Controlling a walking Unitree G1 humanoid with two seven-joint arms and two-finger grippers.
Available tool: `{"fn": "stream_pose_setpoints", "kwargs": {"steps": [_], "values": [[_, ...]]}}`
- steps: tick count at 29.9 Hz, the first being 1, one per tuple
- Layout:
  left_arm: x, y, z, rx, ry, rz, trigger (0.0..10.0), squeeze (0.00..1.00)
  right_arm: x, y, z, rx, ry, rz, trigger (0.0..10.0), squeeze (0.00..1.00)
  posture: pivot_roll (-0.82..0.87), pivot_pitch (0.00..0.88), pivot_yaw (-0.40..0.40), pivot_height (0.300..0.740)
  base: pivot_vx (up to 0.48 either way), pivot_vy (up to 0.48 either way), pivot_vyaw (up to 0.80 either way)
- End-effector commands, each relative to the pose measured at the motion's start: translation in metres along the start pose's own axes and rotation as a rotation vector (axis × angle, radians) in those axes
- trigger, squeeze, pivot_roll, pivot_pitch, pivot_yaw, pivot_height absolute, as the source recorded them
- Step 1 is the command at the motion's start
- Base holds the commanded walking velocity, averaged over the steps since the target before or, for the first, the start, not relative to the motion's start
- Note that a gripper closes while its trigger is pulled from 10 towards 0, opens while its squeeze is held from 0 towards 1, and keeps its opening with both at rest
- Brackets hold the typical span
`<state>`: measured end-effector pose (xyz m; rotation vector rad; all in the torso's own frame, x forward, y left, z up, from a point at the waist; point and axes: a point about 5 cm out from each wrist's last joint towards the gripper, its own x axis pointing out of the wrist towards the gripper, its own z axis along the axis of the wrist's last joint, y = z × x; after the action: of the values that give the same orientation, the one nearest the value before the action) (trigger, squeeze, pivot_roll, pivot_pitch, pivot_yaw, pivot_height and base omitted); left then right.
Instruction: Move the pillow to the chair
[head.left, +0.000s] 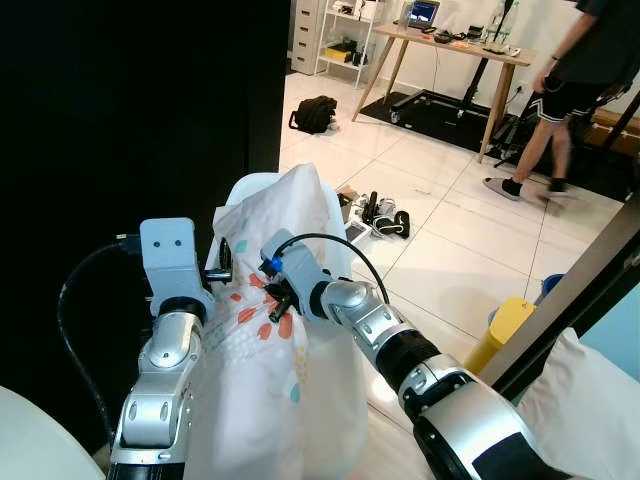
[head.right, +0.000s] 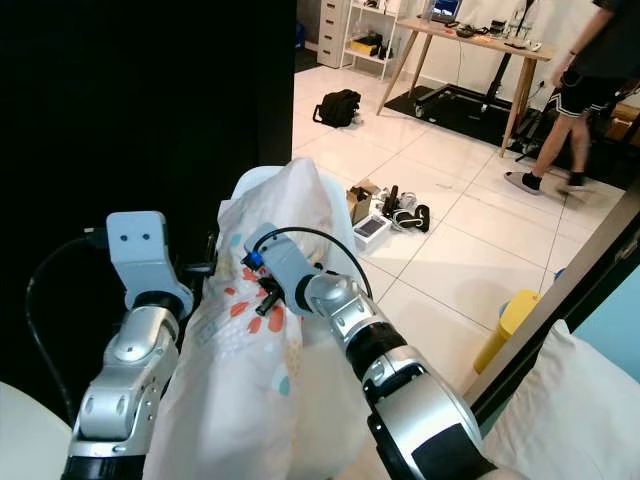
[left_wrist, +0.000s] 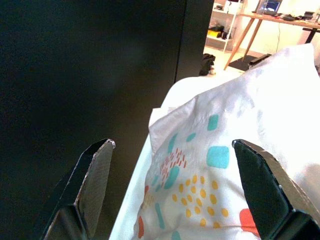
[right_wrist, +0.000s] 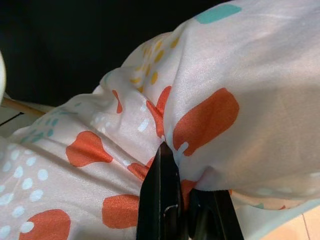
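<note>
White pillow (head.left: 275, 330) with orange, teal, yellow spots stands upright between my arms, leaning on white chair (head.left: 250, 187). Left claw (left_wrist: 175, 195) beside pillow's edge, fingers spread wide, gripping nothing. Right claw (head.left: 279, 303) pinches fold of pillow fabric, fingers closed tight. Person (head.left: 565, 85) walks far right, beyond wooden desk (head.left: 455, 45).

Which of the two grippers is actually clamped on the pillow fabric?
The right gripper: its fingers pinch a fold of the patterned pillow. The left gripper is spread open beside it.
</note>
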<state>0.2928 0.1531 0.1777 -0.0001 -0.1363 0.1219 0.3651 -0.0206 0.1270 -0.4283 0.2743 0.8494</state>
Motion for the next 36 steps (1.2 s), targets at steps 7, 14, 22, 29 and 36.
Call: {"fn": "stream_pose_setpoints", "kwargs": {"steps": [7,14,22,29,36], "values": [[-0.001,-0.003,0.004,-0.062,0.018,-0.031,10.0,0.0,0.001,-0.007,0.013,-0.047,-0.02,-0.044,10.0,0.0,0.04,0.0,-0.083,0.648,0.0,0.0,0.0],[-0.006,0.015,-0.011,-0.209,0.142,-0.021,10.0,0.0,-0.003,-0.017,0.007,-0.025,0.006,-0.108,10.0,0.0,0.04,0.0,-0.077,0.628,0.0,0.0,0.0],[-0.013,0.068,-0.025,-0.157,0.216,0.087,10.0,0.0,-0.008,-0.029,0.006,-0.017,0.012,-0.146,10.0,0.0,0.05,0.0,-0.078,0.603,0.0,0.0,0.0],[-0.02,0.089,-0.026,-0.175,0.241,0.059,10.0,0.0,-0.008,-0.03,0.01,-0.02,-0.012,-0.135,10.0,0.0,0.05,0.0,-0.085,0.578,0.0,0.0,0.0],[-0.02,0.081,-0.023,-0.173,0.241,-0.041,10.0,0.0,-0.007,-0.027,0.011,-0.032,-0.015,-0.112,10.0,0.0,0.04,0.0,-0.087,0.553,0.0,0.0,0.0]]}}
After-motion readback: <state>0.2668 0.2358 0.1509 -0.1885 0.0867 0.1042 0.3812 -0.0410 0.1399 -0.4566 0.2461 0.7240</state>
